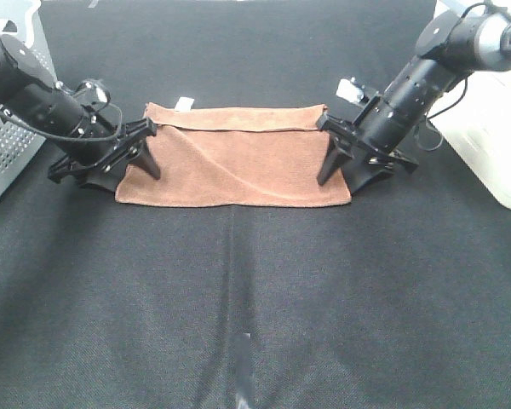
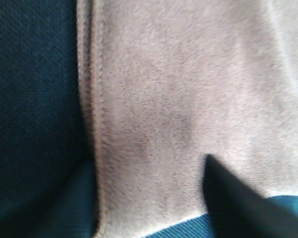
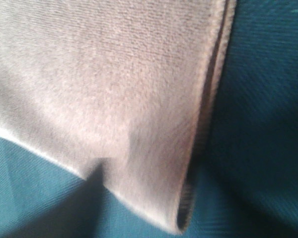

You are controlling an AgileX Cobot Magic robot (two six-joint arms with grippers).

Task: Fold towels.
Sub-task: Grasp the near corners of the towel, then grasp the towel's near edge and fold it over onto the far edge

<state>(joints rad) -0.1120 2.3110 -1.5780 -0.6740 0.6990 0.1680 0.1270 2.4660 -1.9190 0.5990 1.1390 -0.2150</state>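
Note:
The reddish-brown towel [image 1: 234, 158] lies folded once on the black cloth, its far hem doubled and a small white tag [image 1: 185, 103] at the far left corner. My left gripper [image 1: 132, 170] is open and low at the towel's left short edge; one finger [image 1: 149, 162] rests over the towel and the other is off it. My right gripper [image 1: 345, 175] is open at the right short edge, with one finger [image 1: 328, 166] over the towel. The left wrist view shows the towel's edge [image 2: 188, 99] and one dark finger [image 2: 238, 203]. The right wrist view shows the layered near right corner [image 3: 114, 89].
A light grey perforated box [image 1: 8, 145] stands at the left edge behind my left arm. A white container [image 1: 494, 145] stands at the right edge beside my right arm. The black table cloth [image 1: 255, 298] stretches in front of the towel.

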